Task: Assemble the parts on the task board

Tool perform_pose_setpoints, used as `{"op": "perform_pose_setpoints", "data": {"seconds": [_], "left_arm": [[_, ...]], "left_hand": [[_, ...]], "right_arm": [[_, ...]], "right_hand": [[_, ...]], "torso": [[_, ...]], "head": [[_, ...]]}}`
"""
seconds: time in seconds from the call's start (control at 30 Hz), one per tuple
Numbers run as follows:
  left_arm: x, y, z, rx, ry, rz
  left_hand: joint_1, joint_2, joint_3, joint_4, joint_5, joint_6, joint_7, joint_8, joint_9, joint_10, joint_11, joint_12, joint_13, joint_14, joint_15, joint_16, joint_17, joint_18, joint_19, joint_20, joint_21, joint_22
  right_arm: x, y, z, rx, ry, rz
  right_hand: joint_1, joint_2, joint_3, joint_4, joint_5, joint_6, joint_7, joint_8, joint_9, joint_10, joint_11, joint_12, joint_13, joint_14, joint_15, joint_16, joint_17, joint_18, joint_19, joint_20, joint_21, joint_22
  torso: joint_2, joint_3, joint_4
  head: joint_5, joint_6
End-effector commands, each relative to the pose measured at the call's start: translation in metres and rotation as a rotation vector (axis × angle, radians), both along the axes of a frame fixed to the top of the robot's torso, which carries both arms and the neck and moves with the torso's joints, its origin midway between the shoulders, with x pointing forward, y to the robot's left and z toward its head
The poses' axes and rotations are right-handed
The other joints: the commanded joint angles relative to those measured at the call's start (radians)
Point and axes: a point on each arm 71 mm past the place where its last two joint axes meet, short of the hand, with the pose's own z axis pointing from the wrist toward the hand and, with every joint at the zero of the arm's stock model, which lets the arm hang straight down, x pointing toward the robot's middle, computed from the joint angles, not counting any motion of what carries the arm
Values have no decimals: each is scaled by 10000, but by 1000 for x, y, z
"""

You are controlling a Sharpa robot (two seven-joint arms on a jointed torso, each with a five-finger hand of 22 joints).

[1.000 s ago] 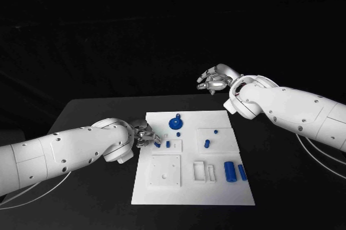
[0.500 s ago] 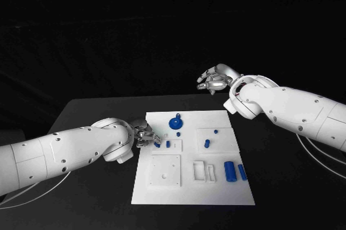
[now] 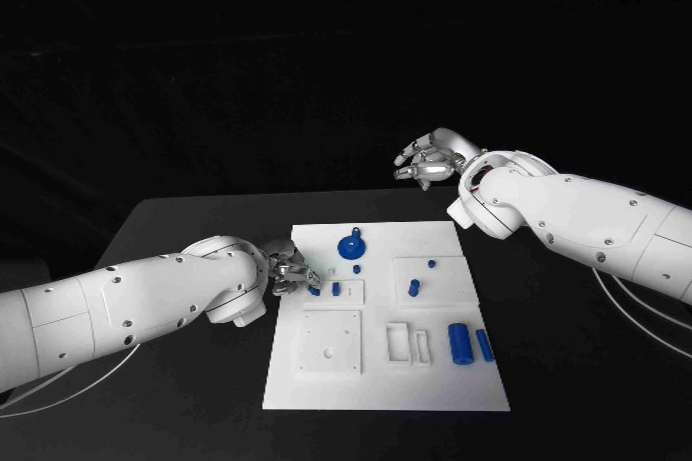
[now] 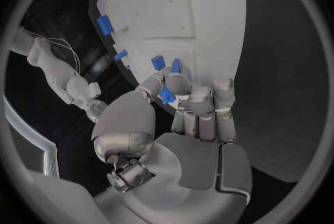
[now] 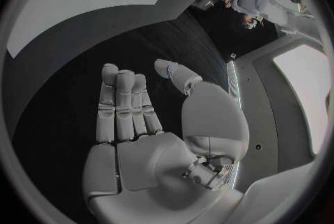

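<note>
Left hand (image 3: 290,273) at the task board (image 3: 387,386) left edge, pinched on a small blue part (image 4: 166,96). Right hand (image 3: 427,161) beyond the board's far edge, fingers apart, empty.

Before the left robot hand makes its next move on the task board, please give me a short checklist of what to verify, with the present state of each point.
1. Left robot hand holds a part: ok. A small blue piece sits between its thumb and fingers.
2. The held piece is above the task board: ok, near the board's left edge, by two small blue parts.
3. The piece is lined up with its slot: cannot tell, the fingers hide it.
4. Right robot hand is clear of the board: ok, raised beyond the far edge, holding nothing.
5. Blue disc is out of the left hand's way: ok, it lies farther back.
</note>
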Motion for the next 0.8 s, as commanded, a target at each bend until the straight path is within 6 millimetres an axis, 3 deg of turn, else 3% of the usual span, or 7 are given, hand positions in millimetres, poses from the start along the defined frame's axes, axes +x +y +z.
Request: {"op": "perform_pose_setpoints", "data": {"seconds": [0.03, 0.57, 0.8], "left_arm": [[-4, 3, -10, 483, 459, -150], [-5, 1, -10, 530, 503, -279], [-5, 0, -10, 486, 461, -305]], "left_hand": [[96, 53, 107, -82, 44, 1038, -593, 21, 768, 3, -49, 58, 9, 178, -273, 46, 17, 204, 74, -957, 58, 6], [39, -37, 74, -98, 167, 1148, -614, 74, 834, 13, -62, 90, 17, 183, -277, 74, 25, 198, 71, -957, 69, 11], [-50, -121, 4, -52, 25, 1335, -661, 180, 945, 21, -99, 126, 22, 189, -292, 106, 33, 200, 80, -964, 81, 12]], "right_arm": [[0, 1, 0, -6, 11, 129], [0, 1, -3, -10, 59, 139], [-1, 1, -3, -9, 67, 148]], "right_hand": [[-59, 1, -78, -4, 42, 7, 83, -34, -15, -64, 30, 52, -17, -49, 12, -5, -10, 153, -47, 19, -58, 198], [-61, 6, -83, -6, 47, 3, 84, -33, -16, -67, 31, 60, -27, -50, 13, -4, -12, 153, -45, 20, -61, 199], [-62, 8, -86, -7, 50, 1, 85, -33, -16, -68, 32, 63, -31, -51, 13, -3, -13, 153, -45, 20, -63, 199]], "torso": [[-3, -3, -5], [2, 4, 4], [2, 5, -9]], "head": [[-1, -7], [1, -31], [7, -36]]}}
